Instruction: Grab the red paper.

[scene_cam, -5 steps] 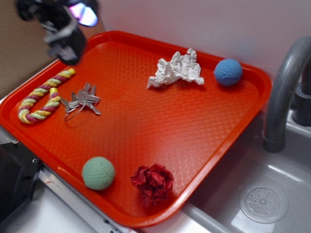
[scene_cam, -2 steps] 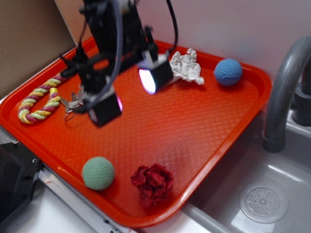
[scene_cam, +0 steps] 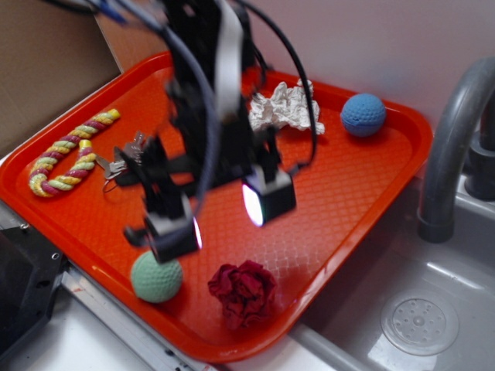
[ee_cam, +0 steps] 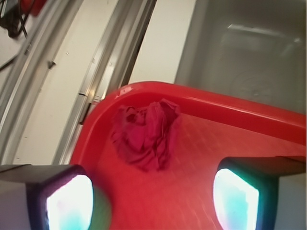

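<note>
The counter point(scene_cam: 93, 340) carries an orange-red tray point(scene_cam: 371, 193) beside a grey sink point(scene_cam: 433, 309), and the red paper point(scene_cam: 243, 291) lies inside the tray at its near corner, close to the rim, with a green ball point(scene_cam: 157, 277) just beside it on the tray. The pincer point(scene_cam: 220, 220) hangs above the middle of the tray with its two lit fingers spread wide apart and nothing between them, so it is released. In the wrist view the red paper point(ee_cam: 144, 134) sits ahead of the pincer point(ee_cam: 153, 199), between the lines of the two fingers but a little toward the left finger, and it is not yet inside the gap. I judge that the coming move must go forward toward the tray corner and down, with a small shift to centre the wad, which has no clear long axis
</note>
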